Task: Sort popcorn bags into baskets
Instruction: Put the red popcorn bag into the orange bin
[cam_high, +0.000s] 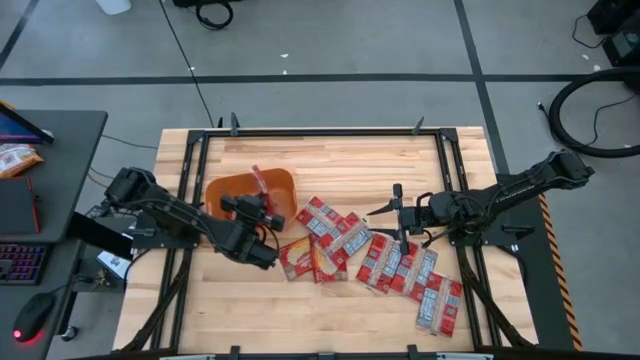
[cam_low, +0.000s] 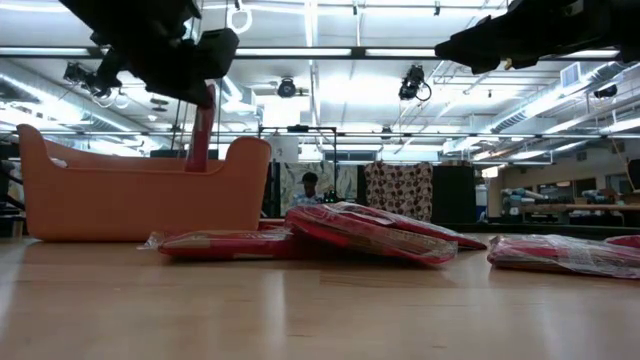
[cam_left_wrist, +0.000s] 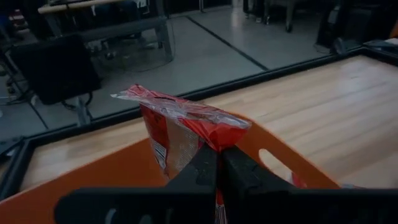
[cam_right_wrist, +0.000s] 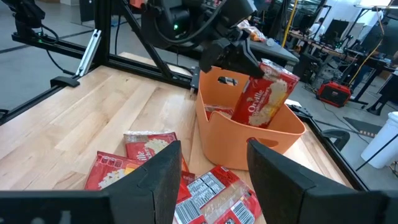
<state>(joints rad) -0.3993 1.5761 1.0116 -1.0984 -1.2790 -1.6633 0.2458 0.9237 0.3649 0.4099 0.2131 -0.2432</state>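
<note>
the left gripper (cam_high: 262, 208) hangs over the orange tub (cam_high: 225, 190), at the tub's side that faces the pile, and its fingers (cam_left_wrist: 239, 171) are pinched tight on a red popcorn bag (cam_left_wrist: 180, 127). that held bag stands upright above the tub's open mouth, its crinkled top edge poking up past the fingers in the left wrist view. the right wrist view catches it from across the table: the same bag (cam_right_wrist: 264, 93) dangling over the tub (cam_right_wrist: 249, 140), its lower end dipping below the rim, with what looks like another red packet (cam_right_wrist: 217, 112) already lying inside. in the low view the bag (cam_low: 200, 130) shows as a thin red strip dropping from the gripper down behind the tub's wall (cam_low: 140, 195).

the right gripper (cam_high: 398, 222) sits on the far side of the pile from the tub, fingers partly open and holding nothing, poised above the bags out there.

the loose popcorn bags (cam_high: 335, 228) are scattered on the wooden table (cam_high: 330, 310), starting just beside the tub and trailing away from it. two lie nearest the tub (cam_high: 300, 258), a cluster overlaps in the middle, and more stretch off beyond the right gripper to the farthest one from the tub (cam_high: 438, 302). in the low view the nearer packets (cam_low: 370, 232) are heaped flat beside the tub.
</note>
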